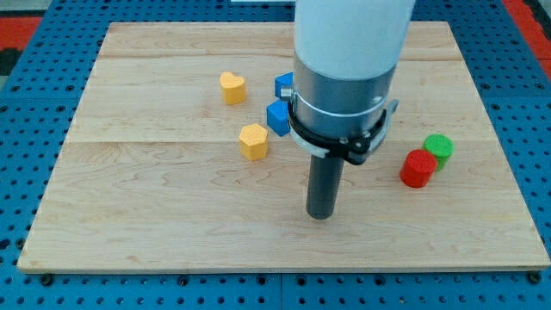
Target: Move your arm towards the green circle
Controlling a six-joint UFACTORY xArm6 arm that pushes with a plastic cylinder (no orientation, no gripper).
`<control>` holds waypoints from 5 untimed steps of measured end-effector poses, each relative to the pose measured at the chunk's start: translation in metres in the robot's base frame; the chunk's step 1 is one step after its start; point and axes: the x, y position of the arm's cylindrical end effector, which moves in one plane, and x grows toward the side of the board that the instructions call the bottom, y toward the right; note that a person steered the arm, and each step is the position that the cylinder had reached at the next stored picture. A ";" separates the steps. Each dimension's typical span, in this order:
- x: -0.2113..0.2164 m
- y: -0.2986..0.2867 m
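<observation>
The green circle (439, 146) is a small round block at the view's right, touching a red round block (418, 168) that sits just below and to its left. My tip (320, 214) rests on the wooden board (155, 215), left of and below both blocks, well apart from them. The arm's wide white and grey body rises above the rod and hides part of the board behind it.
A yellow heart-shaped block (232, 87) lies at upper centre-left. A yellow block (253, 141) lies below it. Two blue blocks (277, 115) (284, 84) sit next to the arm's body, partly hidden by it. A blue pegboard surrounds the board.
</observation>
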 end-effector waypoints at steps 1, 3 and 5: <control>0.008 0.038; 0.010 0.156; -0.033 0.213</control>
